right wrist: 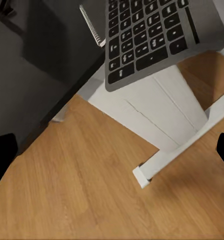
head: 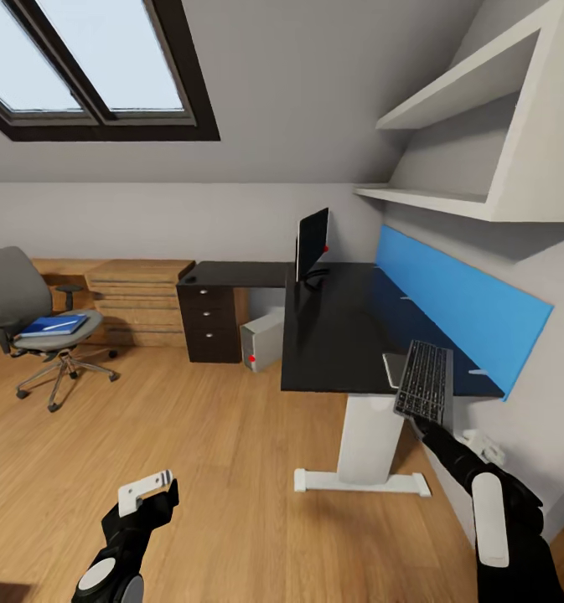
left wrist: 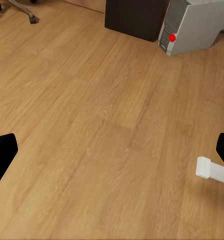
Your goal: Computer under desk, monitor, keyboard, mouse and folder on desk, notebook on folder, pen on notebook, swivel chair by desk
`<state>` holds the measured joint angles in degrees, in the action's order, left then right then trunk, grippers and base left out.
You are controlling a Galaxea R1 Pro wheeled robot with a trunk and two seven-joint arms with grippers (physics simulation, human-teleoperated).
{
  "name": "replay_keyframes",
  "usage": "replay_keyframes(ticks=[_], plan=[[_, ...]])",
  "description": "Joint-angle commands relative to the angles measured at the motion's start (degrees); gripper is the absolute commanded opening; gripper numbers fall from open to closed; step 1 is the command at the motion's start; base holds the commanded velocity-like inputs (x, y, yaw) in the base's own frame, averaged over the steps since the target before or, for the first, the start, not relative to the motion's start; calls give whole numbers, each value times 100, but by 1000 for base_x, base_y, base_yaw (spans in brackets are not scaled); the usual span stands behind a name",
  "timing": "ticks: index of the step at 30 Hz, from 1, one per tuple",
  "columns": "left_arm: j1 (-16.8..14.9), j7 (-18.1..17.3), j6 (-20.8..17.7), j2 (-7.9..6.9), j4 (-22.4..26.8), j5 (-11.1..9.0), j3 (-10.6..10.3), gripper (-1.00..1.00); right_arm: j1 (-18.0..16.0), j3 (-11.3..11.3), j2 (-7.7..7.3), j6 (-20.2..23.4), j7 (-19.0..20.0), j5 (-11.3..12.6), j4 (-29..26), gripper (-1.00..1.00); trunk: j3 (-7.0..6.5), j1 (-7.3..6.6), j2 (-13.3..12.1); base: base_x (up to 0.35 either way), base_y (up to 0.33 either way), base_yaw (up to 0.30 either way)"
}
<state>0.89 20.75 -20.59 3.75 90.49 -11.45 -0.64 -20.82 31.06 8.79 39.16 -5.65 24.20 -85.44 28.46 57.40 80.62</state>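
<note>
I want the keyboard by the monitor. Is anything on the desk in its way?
Yes, a small notebook. The keyboard hangs over the desk's near edge, and the black top between it and the monitor looks bare but for the notebook.

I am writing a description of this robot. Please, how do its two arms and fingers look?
Both arms are glossy black with rounded segments. The left arm carries a round pale grey disc and ends in black fingers, with a white bracket by them. The right arm carries a long white oval panel. No cables show.

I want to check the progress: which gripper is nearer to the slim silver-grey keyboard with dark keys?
Right. The right gripper is directly at the slim silver-grey keyboard, at the black desk's near end. The left gripper hangs low over the wooden floor, well away.
</note>
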Motion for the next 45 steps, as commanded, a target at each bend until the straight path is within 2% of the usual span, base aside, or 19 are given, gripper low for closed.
replay_keyframes(ticks=[1,9,13,14,16,17,21,22,23,24,26,28,29,31,35,44,45], plan=[[-1,46,-17,2,32,-58,-7,100,-6,73,4,7,-49,63,-8,100,23,23,45,-2,1,-1],[-1,77,-6,5,47,-59,-29,100,-7,92,-8,-50,-77,46,263,100,167,199,366,0,0,0],[-1,78,-6,6,48,-59,-32,100,-9,114,-43,-291,-67,102,495,100,239,287,526,0,0,0],[-1,78,-6,6,46,-59,-31,100,-9,121,-52,-695,-62,212,652,100,257,309,566,0,0,0],[-1,78,-6,5,45,-59,-32,100,-10,124,-59,-1034,-58,346,780,100,293,352,646,0,0,0],[-1,78,-6,4,46,-59,-32,100,-10,125,-63,-1378,-52,531,925,100,311,374,687,0,0,0],[-1,78,-8,5,46,-59,-33,100,-10,124,-88,-1969,-45,1019,1233,100,383,462,847,0,0,0],[-1,78,-11,4,44,-59,-33,100,-10,122,-160,-2250,-46,1400,1431,100,401,484,887,0,0,0],[-1,78,-14,4,42,-56,-33,100,-10,121,-231,-2359,-48,1639,1540,100,418,506,927,0,0,0],[-1,78,-16,4,41,-54,-33,100,-10,121,-268,-2398,-49,1751,1593,100,436,528,967,0,0,0],[-1,78,-21,3,35,-52,-39,100,-10,122,-439,-2496,-49,2389,1803,100,472,572,1048,0,0,0],[-1,78,-23,7,30,-51,-43,100,-10,123,-493,-2520,-50,2674,1863,100,508,616,1128,0,0,0],[-1,78,-25,8,26,-50,-49,100,-14,123,-543,-2543,-52,3021,1919,100,526,638,1168,0,0,0],[-1,78,-25,10,20,-50,-79,100,-16,122,-573,-2557,-56,3259,1970,100,562,682,1248,0,0,0],[-1,78,-24,10,14,-46,-198,100,-18,120,-613,-2604,-57,3467,2052,100,634,770,1409,0,0,0],[-1,78,-24,9,3,-41,-246,100,-19,88,-618,-3065,-41,3515,2073,100,795,967,1769,0,0,0],[-1,78,-24,11,-2,-41,-255,100,-19,19,-617,-3160,-33,3508,2073,100,813,989,1810,0,0,0]])
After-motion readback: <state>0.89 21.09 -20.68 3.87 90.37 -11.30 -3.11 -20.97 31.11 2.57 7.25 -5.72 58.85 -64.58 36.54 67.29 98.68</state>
